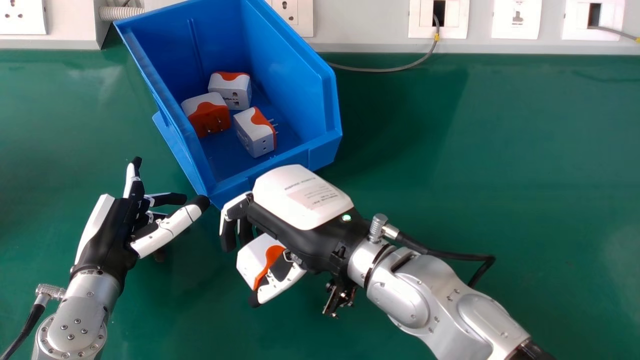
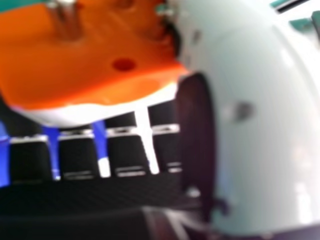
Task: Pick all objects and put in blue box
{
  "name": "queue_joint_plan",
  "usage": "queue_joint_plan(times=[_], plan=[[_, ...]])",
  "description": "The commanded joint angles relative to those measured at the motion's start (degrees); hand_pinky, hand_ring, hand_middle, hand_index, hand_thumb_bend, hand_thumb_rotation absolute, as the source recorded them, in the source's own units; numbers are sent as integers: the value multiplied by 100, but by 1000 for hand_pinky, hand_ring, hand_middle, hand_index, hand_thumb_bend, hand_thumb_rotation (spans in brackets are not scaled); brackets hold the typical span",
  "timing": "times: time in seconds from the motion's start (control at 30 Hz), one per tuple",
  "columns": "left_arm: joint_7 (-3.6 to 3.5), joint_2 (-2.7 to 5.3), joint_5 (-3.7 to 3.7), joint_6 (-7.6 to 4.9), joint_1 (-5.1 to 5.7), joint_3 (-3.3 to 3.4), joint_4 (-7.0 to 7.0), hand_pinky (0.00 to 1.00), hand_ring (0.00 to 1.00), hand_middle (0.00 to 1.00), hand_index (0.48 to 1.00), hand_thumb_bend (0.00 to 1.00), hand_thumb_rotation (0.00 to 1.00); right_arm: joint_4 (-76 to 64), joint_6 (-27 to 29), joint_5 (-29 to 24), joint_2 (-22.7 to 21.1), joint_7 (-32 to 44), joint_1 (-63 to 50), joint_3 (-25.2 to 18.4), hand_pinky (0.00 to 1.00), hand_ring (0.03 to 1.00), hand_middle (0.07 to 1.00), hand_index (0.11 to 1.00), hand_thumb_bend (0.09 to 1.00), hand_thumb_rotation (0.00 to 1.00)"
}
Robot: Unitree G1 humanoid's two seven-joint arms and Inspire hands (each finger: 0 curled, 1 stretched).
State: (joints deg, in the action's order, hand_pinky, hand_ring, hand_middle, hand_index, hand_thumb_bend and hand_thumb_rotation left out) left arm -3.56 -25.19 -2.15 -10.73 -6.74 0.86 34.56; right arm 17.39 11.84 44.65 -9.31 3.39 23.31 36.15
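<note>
Right hand point(image 1: 300, 200) is pinching a white and orange adapter point(image 1: 252, 257) between its bent fingers point(image 1: 228, 237) and its thumb point(image 1: 280, 286), and is hovering just beside the near edge of the blue box point(image 1: 305, 90). That adapter is sitting outside the box, on its near side, with the back of the hand facing up. In the right hand view, the thumb is pressing along one side of it, its orange face is showing a metal pin point(image 2: 67, 22), and the dark fingers are lining up in a row beyond its white edge. Inside the box, three more adapters are resting on the floor: one point(image 1: 230, 90) is lying farthest, another point(image 1: 206, 115) is leaning close to the left wall with its pins facing near, and a third point(image 1: 255, 132) is lying nearest, its pins pointing right. Left hand point(image 1: 117, 225) is hanging near and left of the box, its fingers spreading loosely and its thumb stretching right, holding nothing. The box is standing at an angle on the green table point(image 1: 475, 175), and a grey cable point(image 1: 390, 69) is running from the wall point(image 1: 365, 20) at the far side towards it
</note>
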Motion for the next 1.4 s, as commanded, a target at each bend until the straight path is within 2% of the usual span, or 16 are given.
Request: queue_joint_plan(times=[0.0,0.33,0.57,0.73,0.83,0.97,1.13,1.33,1.37], plan=[[-348,254,-215,415,391,-335,389,574,658,768,834,759,533,-235,13,-155,12,30,98,-164,328,438,494,520,499,0],[-353,247,-230,371,347,-341,481,572,657,767,835,758,532,-700,-45,-332,-149,137,140,-588,334,436,485,525,498,0],[-351,257,-211,375,360,-329,453,569,657,767,835,758,532,-895,-122,-454,-181,151,283,-956,330,434,490,526,497,0],[-333,246,-246,366,337,-347,490,568,657,766,834,758,532,-991,-175,-446,-163,44,420,-1131,327,437,499,524,496,0],[-330,245,-248,391,345,-349,457,567,657,766,834,759,533,-950,-109,-465,-157,-70,581,-1230,325,436,499,525,496,0],[-332,254,-246,405,351,-355,424,566,655,766,835,760,534,-847,-73,-455,-137,-156,802,-1285,318,434,500,531,494,0],[-318,272,-250,404,304,-353,515,565,654,766,834,761,535,-587,0,-284,-145,-361,1289,-1263,312,434,505,534,493,0],[-318,287,-243,413,301,-354,511,564,654,766,834,761,536,95,144,62,-129,-701,1951,-1081,332,442,500,522,496,0],[-318,285,-247,412,298,-357,514,564,654,766,834,761,536,161,158,124,-133,-740,2042,-1049,311,438,497,515,500,0]])
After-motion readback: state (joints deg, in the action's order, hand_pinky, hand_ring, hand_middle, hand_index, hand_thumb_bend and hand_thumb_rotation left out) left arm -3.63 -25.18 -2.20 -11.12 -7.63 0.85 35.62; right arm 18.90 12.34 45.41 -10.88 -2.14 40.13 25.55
